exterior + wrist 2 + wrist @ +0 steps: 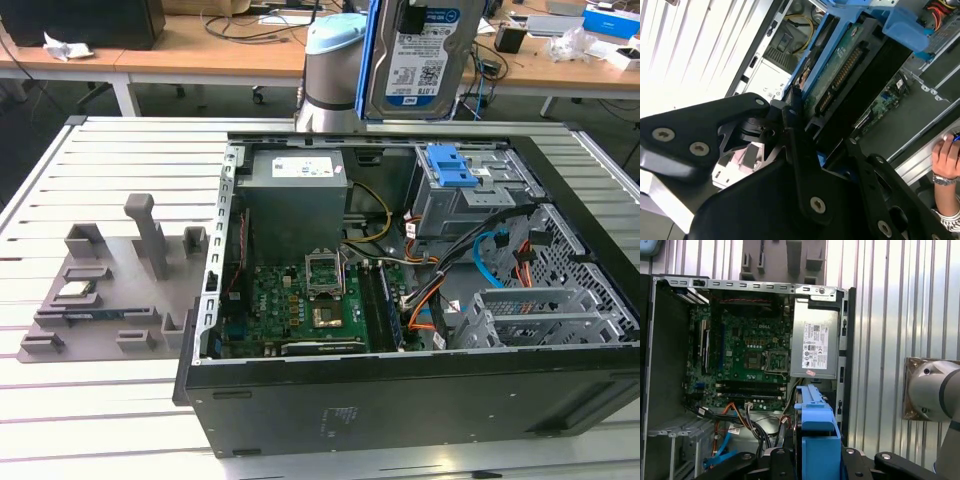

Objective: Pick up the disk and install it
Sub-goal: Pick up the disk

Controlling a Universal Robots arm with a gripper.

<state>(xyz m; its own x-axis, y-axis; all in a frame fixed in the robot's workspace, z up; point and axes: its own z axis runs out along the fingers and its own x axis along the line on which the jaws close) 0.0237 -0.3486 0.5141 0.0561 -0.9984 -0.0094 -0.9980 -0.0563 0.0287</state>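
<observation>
Pickup looks done: the jaws are clamped on the disk, held in the air above the far side of the open computer case, not yet installed.

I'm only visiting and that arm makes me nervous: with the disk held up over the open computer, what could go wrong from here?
1. The disk hangs high above the open case, clamped by the fingers; a slip could drop it onto the green board.
2. Loose cables lie beside the drive cage and might snag the disk.
3. A person's hand is close by in the second wrist view and could get bumped.
</observation>
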